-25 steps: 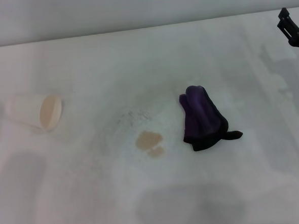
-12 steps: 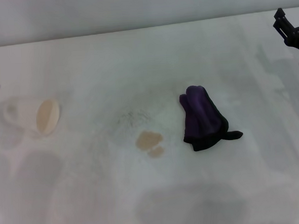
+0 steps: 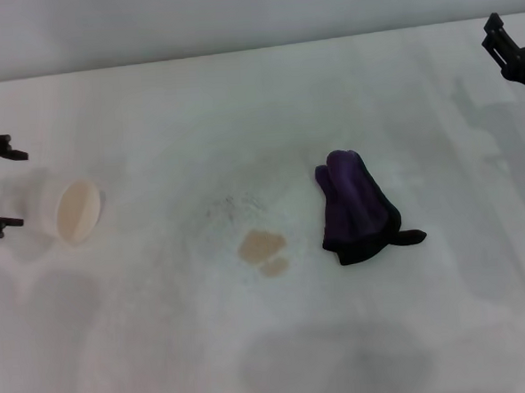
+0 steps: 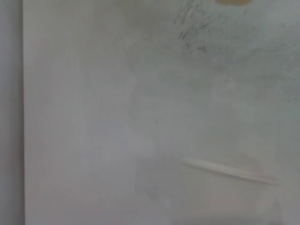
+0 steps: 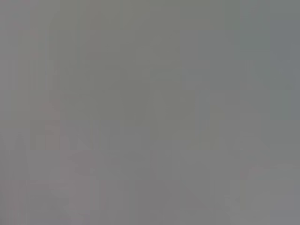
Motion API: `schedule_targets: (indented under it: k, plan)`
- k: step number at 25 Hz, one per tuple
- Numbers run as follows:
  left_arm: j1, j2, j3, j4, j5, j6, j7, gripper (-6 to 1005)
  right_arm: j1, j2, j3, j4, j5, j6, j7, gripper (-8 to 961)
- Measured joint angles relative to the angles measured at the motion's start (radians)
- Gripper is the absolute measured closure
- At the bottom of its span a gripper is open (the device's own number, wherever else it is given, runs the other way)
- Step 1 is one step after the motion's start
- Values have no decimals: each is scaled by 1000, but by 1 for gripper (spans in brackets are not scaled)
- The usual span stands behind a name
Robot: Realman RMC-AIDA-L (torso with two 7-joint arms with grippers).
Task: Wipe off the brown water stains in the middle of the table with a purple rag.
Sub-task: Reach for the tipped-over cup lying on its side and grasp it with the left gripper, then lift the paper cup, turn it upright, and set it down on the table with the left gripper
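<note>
The purple rag (image 3: 357, 207) lies bunched on the white table (image 3: 266, 107), right of centre, with its black tail pointing right. The two brown water stains (image 3: 263, 247) lie just left of it, the larger above the smaller; the rag does not touch them. One stain shows at the edge of the left wrist view (image 4: 232, 2). My left gripper (image 3: 14, 189) is open at the far left, its fingers on either side of the closed end of a white paper cup (image 3: 67, 211). My right gripper (image 3: 506, 46) hangs at the far right edge, far from the rag.
The paper cup lies on its side, mouth facing the stains; its rim shows in the left wrist view (image 4: 229, 171). A faint grey speckled smudge (image 3: 232, 205) sits just above the stains. The right wrist view shows only plain grey.
My left gripper has come in from the left edge, open, up to the paper cup. The cup has shifted slightly left and toward me. Rag, stains and right gripper are as before.
</note>
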Motion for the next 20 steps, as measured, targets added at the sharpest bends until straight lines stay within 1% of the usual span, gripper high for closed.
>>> schedule_targets:
  k: [6,10,19,20]
  plan:
    - [28,1,0,92,-27,-64,5,115,-6,0,0,0,0,2,0,82]
    - [52,2,-1,127,-56,-88,23,115,-9,0,0,0,-2,3,0,82]
    - [80,7,-2,148,-78,-111,21,131,-10,-2,0,-5,-8,8,0,82]
    - [83,6,-2,148,-91,-112,21,158,-9,-2,-1,-5,-8,8,0,82]
